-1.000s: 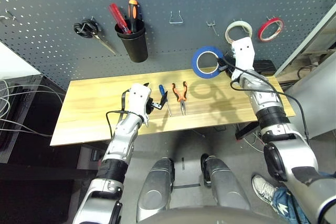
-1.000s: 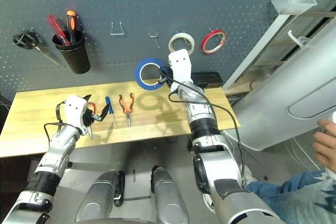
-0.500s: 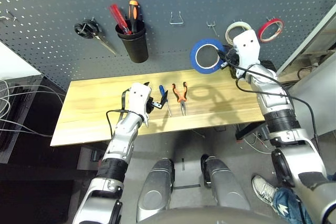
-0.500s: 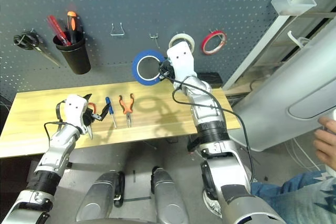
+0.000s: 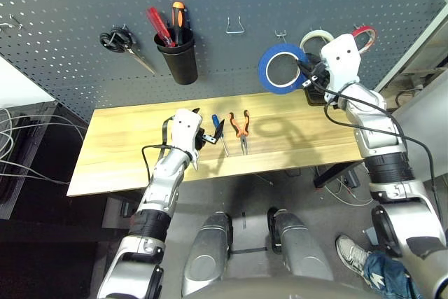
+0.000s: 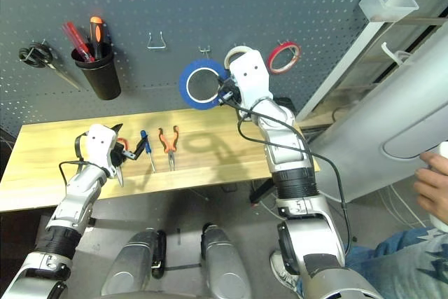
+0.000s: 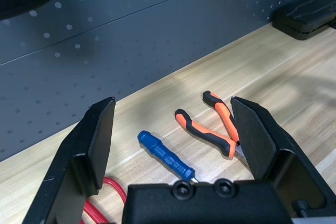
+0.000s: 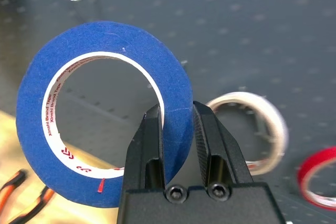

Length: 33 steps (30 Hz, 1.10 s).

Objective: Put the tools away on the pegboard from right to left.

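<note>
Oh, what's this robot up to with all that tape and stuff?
Its right gripper is holding a blue tape ring by its rim, up in front of the pegboard, seemingly to hang it beside the white tape ring. The left gripper is open over the table, where orange-and-black pliers, a blue screwdriver and red-handled scissors lie, not yet put away.

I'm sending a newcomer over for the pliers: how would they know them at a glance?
Below the dark grey pegboard runs a pale wooden tabletop. Lying on it are the metal-nosed pliers, handles spread toward the pegboard. Two orange-and-black handles set them apart from the slim blue-handled screwdriver beside them.
</note>
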Motion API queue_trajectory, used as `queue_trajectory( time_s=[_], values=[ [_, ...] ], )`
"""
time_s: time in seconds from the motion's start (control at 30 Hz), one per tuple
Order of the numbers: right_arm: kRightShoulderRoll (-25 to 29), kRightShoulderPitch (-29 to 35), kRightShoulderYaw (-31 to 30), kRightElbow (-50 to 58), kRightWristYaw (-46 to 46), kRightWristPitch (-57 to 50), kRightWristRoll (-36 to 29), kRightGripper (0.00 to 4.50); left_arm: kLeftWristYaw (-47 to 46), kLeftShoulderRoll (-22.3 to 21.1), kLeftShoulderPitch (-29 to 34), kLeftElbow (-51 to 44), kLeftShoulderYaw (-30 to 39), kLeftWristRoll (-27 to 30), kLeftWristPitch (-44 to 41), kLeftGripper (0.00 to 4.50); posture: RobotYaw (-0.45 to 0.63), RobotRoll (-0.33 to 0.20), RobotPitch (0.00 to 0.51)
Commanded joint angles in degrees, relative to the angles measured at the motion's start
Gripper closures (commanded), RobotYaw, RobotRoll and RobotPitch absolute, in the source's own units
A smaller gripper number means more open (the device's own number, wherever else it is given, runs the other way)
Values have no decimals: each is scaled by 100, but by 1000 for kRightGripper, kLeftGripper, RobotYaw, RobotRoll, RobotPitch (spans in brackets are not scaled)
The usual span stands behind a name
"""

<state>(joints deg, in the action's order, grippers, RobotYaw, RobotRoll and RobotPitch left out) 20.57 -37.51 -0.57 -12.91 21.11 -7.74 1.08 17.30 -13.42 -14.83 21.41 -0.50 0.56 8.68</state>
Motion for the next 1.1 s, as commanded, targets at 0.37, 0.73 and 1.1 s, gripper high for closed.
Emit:
queue_trajectory(
  time_s=[0.37, 0.73, 1.1],
  values=[
    [-511, -958, 198, -1979, -1059, 749, 102, 3790, 19, 66, -42, 145, -43, -12, 30, 0, 51, 0, 158],
    [-1010, -1860, 66, -4030, -1781, 1528, 436, 3790, -3, 75, -60, 110, -37, -22, 30, 0, 82, 0, 154],
    [-834, -1475, 186, -3636, -1672, 1564, 332, 1108, 580, 77, 78, -176, -202, 148, 298, 0, 76, 0, 157]
  ],
)
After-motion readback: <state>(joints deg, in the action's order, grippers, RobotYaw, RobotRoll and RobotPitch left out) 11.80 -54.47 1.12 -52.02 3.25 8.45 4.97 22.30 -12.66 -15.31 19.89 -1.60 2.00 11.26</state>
